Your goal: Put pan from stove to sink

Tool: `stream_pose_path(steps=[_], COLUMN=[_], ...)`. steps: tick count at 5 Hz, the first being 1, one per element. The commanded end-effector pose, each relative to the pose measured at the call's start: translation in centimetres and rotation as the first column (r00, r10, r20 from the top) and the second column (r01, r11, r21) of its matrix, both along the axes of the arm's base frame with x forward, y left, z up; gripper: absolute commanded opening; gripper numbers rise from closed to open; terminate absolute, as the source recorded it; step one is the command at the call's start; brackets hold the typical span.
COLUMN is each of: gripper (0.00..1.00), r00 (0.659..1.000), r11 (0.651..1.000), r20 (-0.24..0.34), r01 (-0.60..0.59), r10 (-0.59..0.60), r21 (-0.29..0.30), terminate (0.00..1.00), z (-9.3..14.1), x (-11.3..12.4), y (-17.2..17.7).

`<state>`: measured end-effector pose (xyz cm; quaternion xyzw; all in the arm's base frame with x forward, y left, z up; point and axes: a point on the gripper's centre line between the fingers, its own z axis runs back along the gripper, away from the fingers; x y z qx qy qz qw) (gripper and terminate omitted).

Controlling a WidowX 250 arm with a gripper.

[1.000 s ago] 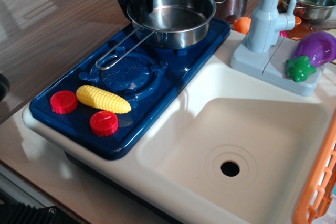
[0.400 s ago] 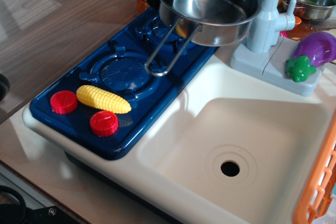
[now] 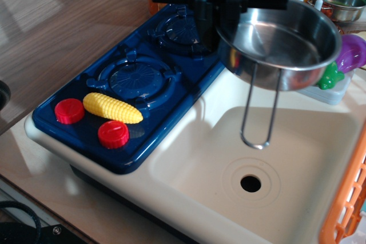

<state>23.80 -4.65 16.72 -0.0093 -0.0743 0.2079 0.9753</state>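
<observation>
The shiny steel pan (image 3: 286,47) hangs in the air above the back of the cream-white sink (image 3: 194,147), its wire-loop handle (image 3: 260,112) pointing down toward the basin. My black gripper (image 3: 220,12) is shut on the pan's left rim and holds it up. The dark blue stove (image 3: 131,84) lies to the left with both burners bare; a yellow corn cob (image 3: 112,107) rests between its two red knobs (image 3: 69,111). The drain hole (image 3: 250,184) is below and in front of the pan.
An orange basket (image 3: 349,192) borders the sink's right edge. A purple eggplant (image 3: 351,52) and a green piece sit on the faucet base behind the pan. A steel bowl (image 3: 337,1) stands at the back right. Wooden tabletop lies to the left.
The pan has been lifted off the back burner and carried right and forward, from over the stove to over the sink. Its handle has swung to hang downward.
</observation>
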Motion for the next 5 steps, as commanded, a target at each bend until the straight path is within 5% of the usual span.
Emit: stream_pose_path(steps=[1, 2, 3, 4, 5], gripper=[0.0, 0.0, 1.0, 1.0, 1.0], r00=[0.998, 0.998, 0.997, 0.997, 0.997], r11=[0.999, 0.999, 0.998, 0.998, 0.998], r20=[0.045, 0.046, 0.073, 0.073, 0.073], r01=[-0.033, -0.034, -0.021, -0.021, -0.021], r10=[0.033, 0.035, 0.026, 0.026, 0.026], r21=[-0.006, -0.026, -0.059, -0.059, -0.059], terminate=[0.0, 0.0, 0.0, 0.0, 1.0], z=[0.3, -0.1, -0.3, -0.3, -0.3], x=[-2.1, -3.3, -3.4, -3.4, -3.4], y=[-0.3, -0.1, 0.1, 0.1, 0.1])
